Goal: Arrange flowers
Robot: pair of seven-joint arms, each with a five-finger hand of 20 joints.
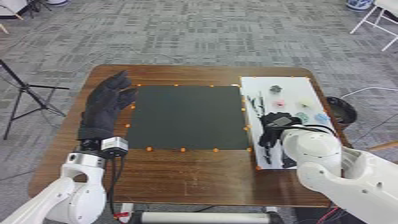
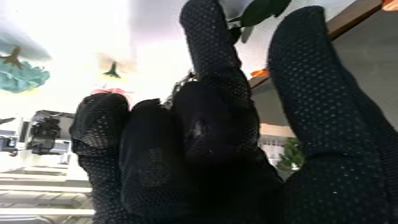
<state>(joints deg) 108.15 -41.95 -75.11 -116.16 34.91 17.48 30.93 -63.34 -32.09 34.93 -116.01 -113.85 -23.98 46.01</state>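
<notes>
1. The left arm came in from the bottom edge of the head view, and its hand (image 1: 102,112) lay at the left side of the brown wooden table (image 1: 200,180), palm region beside the black mat (image 1: 187,117), pointing to the far side with a slight lean to the right.
2. The left hand's fingers were straight and close together, with the thumb standing apart from them.
3. The right arm entered from the bottom right, bent at its joints, and its hand (image 1: 278,121) was over the left part of the white board (image 1: 274,160).
4. In the right wrist view, one finger and the thumb stood straight and well apart; the other fingers were bent in and clamped on nothing.
5. Green leaves (image 2: 262,11) lay behind the straight finger's tip; I could not tell whether they touched.
6. On the board, a dark flower (image 1: 275,89) and a pink flower (image 1: 280,103) lay beyond the right hand, with a pale yellow flower (image 1: 305,104) to their right.
7. A teal flower (image 1: 302,117) lay just beside the hand, and a light-blue flower (image 1: 322,118) farther right.
</notes>
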